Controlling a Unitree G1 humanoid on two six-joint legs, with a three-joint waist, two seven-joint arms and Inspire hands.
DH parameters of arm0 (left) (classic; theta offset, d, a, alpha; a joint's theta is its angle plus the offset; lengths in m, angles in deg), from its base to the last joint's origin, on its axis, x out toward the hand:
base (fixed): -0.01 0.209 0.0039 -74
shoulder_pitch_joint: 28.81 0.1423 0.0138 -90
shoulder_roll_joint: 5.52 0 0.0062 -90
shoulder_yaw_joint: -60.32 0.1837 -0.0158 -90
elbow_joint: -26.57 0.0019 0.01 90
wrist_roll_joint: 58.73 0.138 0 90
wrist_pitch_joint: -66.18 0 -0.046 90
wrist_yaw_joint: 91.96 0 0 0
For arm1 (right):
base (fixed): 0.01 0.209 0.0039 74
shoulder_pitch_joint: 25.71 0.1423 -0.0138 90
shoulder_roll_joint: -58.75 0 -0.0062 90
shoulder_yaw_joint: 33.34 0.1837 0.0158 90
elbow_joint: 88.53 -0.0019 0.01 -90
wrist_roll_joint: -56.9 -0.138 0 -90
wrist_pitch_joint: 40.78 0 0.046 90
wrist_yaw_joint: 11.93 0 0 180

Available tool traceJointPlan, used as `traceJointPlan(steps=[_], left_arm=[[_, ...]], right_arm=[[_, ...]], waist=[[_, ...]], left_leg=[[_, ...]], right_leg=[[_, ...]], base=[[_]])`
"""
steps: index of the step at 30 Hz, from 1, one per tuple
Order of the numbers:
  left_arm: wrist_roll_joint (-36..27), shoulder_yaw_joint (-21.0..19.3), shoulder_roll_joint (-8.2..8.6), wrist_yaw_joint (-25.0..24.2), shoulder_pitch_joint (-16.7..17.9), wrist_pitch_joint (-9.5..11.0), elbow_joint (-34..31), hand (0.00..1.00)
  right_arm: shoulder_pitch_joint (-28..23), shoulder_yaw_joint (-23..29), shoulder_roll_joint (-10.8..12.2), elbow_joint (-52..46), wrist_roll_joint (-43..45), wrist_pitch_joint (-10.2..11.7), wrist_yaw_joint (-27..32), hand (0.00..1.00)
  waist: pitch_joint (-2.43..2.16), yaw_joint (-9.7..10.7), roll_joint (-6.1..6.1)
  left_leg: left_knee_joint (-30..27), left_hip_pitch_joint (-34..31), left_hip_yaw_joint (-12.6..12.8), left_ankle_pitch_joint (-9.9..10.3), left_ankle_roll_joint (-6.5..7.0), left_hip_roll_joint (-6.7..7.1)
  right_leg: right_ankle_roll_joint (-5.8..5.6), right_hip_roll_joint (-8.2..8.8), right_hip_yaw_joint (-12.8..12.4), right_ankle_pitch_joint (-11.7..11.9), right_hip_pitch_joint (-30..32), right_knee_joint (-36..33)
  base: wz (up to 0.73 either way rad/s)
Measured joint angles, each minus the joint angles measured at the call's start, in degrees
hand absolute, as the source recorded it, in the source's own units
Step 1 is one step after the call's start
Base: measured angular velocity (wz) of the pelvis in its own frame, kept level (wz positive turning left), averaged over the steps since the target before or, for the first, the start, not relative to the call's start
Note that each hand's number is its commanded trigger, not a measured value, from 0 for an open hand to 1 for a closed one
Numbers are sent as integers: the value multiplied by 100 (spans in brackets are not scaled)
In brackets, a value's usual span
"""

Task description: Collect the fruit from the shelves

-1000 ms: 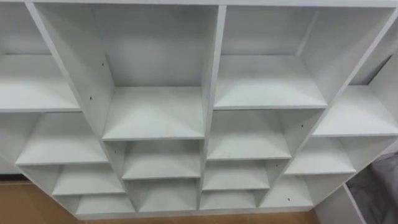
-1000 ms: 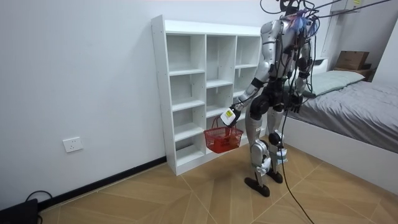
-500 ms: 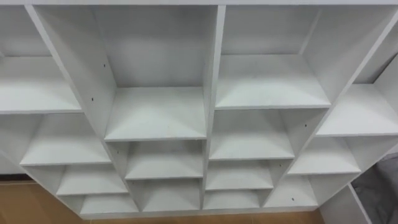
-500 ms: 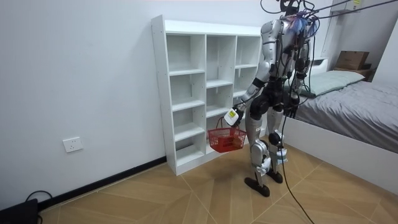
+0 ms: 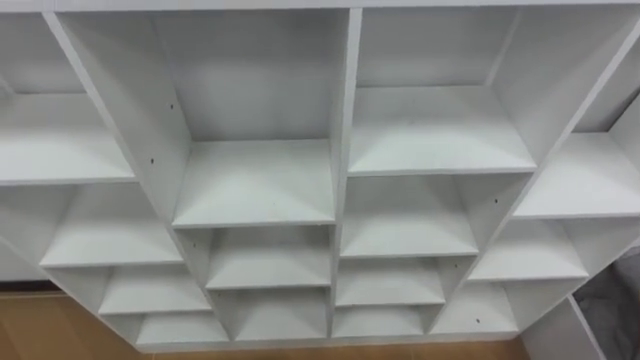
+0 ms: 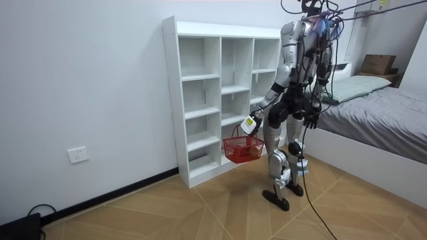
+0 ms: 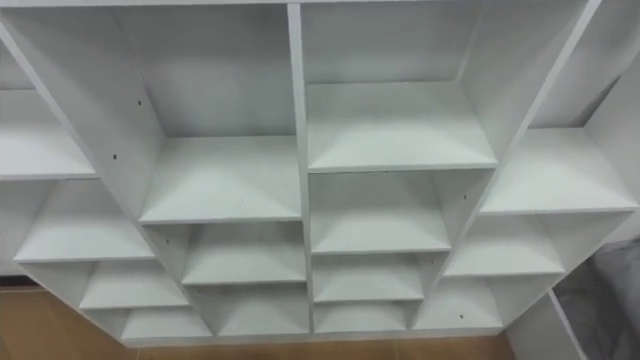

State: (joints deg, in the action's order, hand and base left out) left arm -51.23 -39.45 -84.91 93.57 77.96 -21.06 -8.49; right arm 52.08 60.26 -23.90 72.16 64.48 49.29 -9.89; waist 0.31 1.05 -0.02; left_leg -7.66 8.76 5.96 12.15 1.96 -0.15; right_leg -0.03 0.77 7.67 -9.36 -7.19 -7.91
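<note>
Left hand (image 6: 249, 125) is low at the robot's side, fingers hooked round the handle of the red basket (image 6: 241, 151), which hangs just in front of the closet's lower shelves. What's in the basket, I can't tell. The right hand (image 6: 311, 120) hangs by the hip, its fingers unreadable. The robot stands facing the white closet (image 5: 345, 100), with its bare white shelves straight ahead.

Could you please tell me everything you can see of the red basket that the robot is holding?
The red basket is a small openwork basket of the shopping kind, plastic by the look, with thin handles swung up. It hangs upright, clear of the floor, from the left robot hand, which grips the handles. It is in front of the lower shelves of the white closet, beside the robot's leg. What it holds cannot be made out.
</note>
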Motion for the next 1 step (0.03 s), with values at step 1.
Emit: traceJointPlan(steps=[1], left_arm=[[-1,1,0,0,0,-5,0,100]], right_arm=[[-20,-1,-1,16,-2,-18,-30,0]], waist=[[0,2,-1]], left_leg=[[0,0,0,0,0,0]], right_leg=[[0,0,-1,0,1,1]], base=[[0]])
